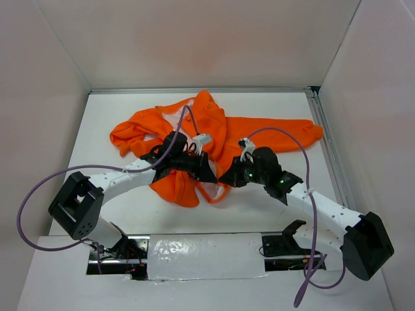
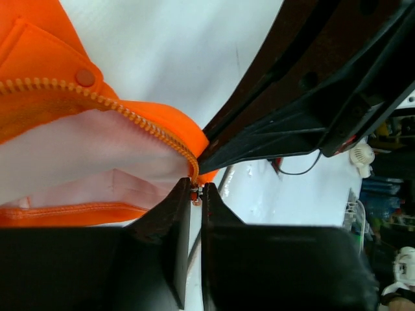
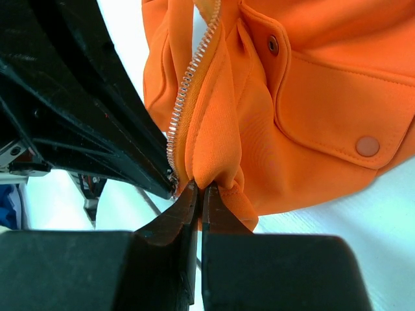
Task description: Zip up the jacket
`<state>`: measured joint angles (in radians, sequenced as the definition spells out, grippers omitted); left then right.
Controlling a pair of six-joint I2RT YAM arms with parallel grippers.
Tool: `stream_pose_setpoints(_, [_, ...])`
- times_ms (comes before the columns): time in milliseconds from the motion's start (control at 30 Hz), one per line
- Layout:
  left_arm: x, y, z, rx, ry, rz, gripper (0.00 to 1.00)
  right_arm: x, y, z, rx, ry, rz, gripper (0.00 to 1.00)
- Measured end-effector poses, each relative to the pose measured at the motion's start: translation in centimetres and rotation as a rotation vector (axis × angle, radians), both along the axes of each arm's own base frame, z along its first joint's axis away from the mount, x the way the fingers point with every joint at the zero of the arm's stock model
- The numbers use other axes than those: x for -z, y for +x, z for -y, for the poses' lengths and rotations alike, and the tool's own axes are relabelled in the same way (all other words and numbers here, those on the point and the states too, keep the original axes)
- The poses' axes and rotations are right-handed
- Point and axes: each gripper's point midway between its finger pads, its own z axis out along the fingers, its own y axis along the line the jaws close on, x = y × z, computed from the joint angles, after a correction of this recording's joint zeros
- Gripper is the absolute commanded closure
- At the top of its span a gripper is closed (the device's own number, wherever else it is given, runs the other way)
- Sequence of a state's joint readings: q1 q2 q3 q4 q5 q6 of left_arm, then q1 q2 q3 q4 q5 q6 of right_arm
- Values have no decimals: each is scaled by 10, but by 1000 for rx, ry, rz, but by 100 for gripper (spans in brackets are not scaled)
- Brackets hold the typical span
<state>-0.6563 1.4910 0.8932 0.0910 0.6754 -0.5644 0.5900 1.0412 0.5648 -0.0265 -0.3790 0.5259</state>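
The left gripper (image 2: 196,192) held its fingers pressed together on the lowest end of the zipper (image 2: 117,107) of the jacket (image 1: 217,120). A small metal piece showed between the tips, but it was too small to tell whether it was the slider. The right gripper (image 3: 200,192) was likewise closed, pinching a fold of orange hem at the jacket's bottom corner, just beside the same row of zipper teeth. The two grippers met almost tip to tip at that lower front edge, on the jacket's side nearest the arm bases. Outward from there the front lay open. Pale lining (image 2: 78,152) showed on one half and a flapped pocket (image 3: 343,103) with a snap (image 3: 367,146) on the other. A sleeve (image 1: 314,133) sprawled across the white table (image 1: 272,107) under the jacket. The step in hand looked like joining the two zipper halves at the bottom, with nothing zipped yet. The next move probably called for seating one end squarely in the slider. One gripper would then hold the hem taut while the other drew the slider up the jacket's front.
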Motion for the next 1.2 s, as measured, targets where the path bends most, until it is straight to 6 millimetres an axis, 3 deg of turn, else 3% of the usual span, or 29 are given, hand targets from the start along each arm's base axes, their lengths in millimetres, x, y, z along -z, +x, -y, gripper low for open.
stream_pose_setpoints(200, [-3,-1,1,12,-11,4,100,-1,-1,-1,-6,10,-6,89])
stream_pose_setpoints(400, [-4,-2,2,11,-19,-8,100,-3,-6,-4,-43,23,-8,63])
stream_pose_setpoints(667, [-6,-4,2,23,-29,-13,100,0,-7,-1,-59,20,-5,53])
stream_pose_setpoints(933, [-5,-4,1,22,-35,-17,100,2,-7,-5,-89,37,-19,55])
stream_pose_setpoints(1033, [-2,-5,-1,18,-34,-30,100,4,-10,-9,-116,50,-37,66])
stream_pose_setpoints(1067, [-1,-5,-1,13,-36,-35,100,4,-11,-10,-127,58,-40,77])
stream_pose_setpoints(1200, [-5,-4,0,14,-57,-28,100,-1,-13,-15,-155,86,-41,99])
